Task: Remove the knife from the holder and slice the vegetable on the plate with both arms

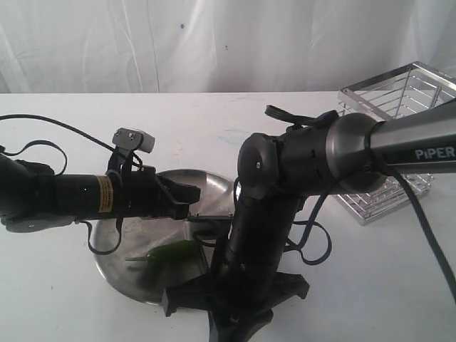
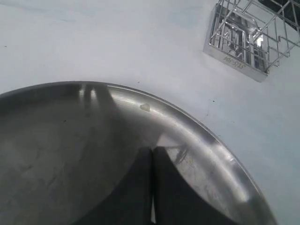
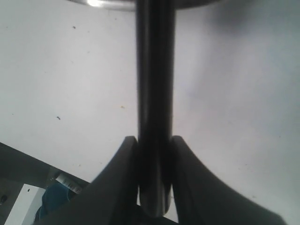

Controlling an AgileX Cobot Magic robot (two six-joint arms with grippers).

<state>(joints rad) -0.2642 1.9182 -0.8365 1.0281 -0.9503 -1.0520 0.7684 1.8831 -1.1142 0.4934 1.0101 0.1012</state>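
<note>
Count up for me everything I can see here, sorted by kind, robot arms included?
Robot arms: 2
Steel plate: 1
Green chili: 1
Wire holder: 1
Black knife, clamped in the right arm's gripper: 1
Total: 6

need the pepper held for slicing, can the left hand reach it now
Probably yes, if it opens first: the left hand hovers shut over the plate, the pepper lies uncovered close by, and the right arm stands beside it, not over it.
</note>
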